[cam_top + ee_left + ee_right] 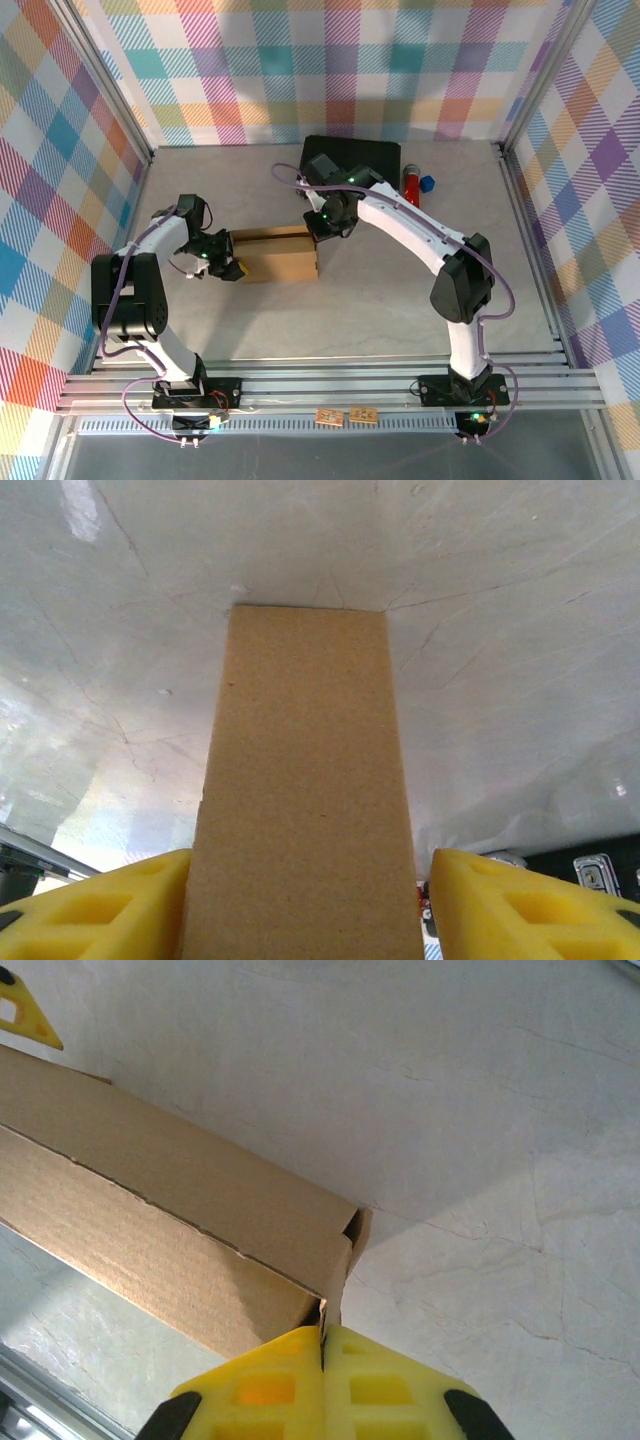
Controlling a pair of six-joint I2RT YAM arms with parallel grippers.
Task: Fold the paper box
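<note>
Your left arm crouches low, its tool (232,263) spread open astride the left end of the paper box (282,256) lying mid-counter (400,320); your right arm arches over, its tool (320,232) clenched on the box's right corner flap

The left arm (150,245) rises from its base, bends at a black elbow joint and reaches inward, with the wrist turned down and to the right. The left gripper (228,264) is spread wide at one end of the paper box (282,256). One yellow finger (110,910) lies against the cardboard and the other stands just beside it.

The right arm (415,232) climbs to its own black joint, then stretches in a long white span toward the middle. The right gripper (319,228) points downward. Its fingers (265,1390) are pressed together, pinching a thin cardboard edge at the box's corner.
</note>
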